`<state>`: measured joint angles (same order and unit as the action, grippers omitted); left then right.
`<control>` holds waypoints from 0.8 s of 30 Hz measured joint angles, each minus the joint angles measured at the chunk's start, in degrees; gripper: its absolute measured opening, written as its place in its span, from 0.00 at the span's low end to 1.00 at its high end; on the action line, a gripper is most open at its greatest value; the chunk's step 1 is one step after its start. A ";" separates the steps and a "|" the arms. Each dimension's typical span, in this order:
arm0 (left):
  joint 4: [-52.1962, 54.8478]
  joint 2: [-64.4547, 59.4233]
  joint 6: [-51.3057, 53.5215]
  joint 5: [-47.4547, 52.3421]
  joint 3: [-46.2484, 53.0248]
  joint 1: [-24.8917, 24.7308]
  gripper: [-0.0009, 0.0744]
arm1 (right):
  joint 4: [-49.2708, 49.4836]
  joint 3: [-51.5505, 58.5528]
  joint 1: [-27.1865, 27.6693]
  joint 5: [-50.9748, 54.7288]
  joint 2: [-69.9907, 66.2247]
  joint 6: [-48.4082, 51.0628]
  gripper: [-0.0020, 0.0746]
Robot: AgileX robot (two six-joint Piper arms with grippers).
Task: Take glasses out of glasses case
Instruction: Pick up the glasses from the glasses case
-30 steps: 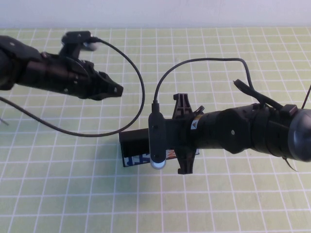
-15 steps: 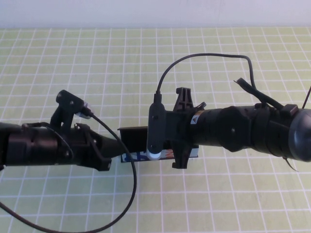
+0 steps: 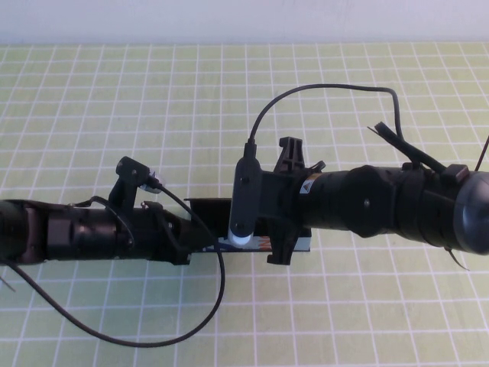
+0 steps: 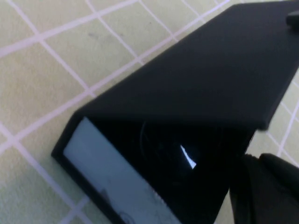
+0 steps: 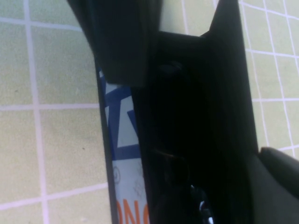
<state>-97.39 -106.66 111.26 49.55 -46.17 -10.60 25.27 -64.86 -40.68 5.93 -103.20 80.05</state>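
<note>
Right gripper (image 3: pixel 260 229) is sitting low over the long rectangular matte black glasses case (image 3: pixel 210 208), mostly hidden under its own wrist camera in the high view. Its jaws are standing closed; whether they are pinching any part of the case, I cannot tell. Directly beneath this gripper the case's front side is showing as a white-blue strip with blue and orange print, and in the right wrist view that print is running alongside the dark inside of the case. Left gripper (image 3: pixel 197 237) is reaching in flat from the opposite end, its tip meeting the end of the case farthest from the right arm. Whether this gripper is wide or narrow, I cannot tell. Just ahead of the left gripper the case's hinged flap lid (image 4: pixel 210 70) is standing raised, leaving the mouth of the case open toward it. Inside that mouth, the black plastic-framed glasses (image 4: pixel 177 154) are lying in the case, one dark lens catching a small glint. Both grippers are working over a pale green cloth with a white grid (image 3: pixel 344 321), which is lying under the case.
</note>
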 joint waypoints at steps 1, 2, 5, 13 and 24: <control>0.00 -0.28 0.11 0.74 -0.53 0.00 0.01 | 0.24 0.00 0.00 0.00 0.00 0.00 0.02; 0.00 -0.38 0.11 1.15 -0.87 0.00 0.01 | 0.49 0.00 0.00 -0.14 0.00 0.00 0.02; -0.14 -0.39 0.27 2.32 -1.54 0.00 0.01 | 1.20 0.00 0.00 -0.14 0.00 0.00 0.02; -0.14 -0.50 5.24 1.00 -1.54 0.00 0.01 | 1.68 0.00 0.00 -0.14 0.00 0.00 0.02; -0.27 -0.50 9.04 -1.54 -1.63 0.00 0.01 | 2.72 0.00 0.00 -0.14 0.00 0.00 0.02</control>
<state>-97.65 -107.16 120.31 48.01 -47.80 -10.60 27.99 -64.86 -40.68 5.78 -103.20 80.05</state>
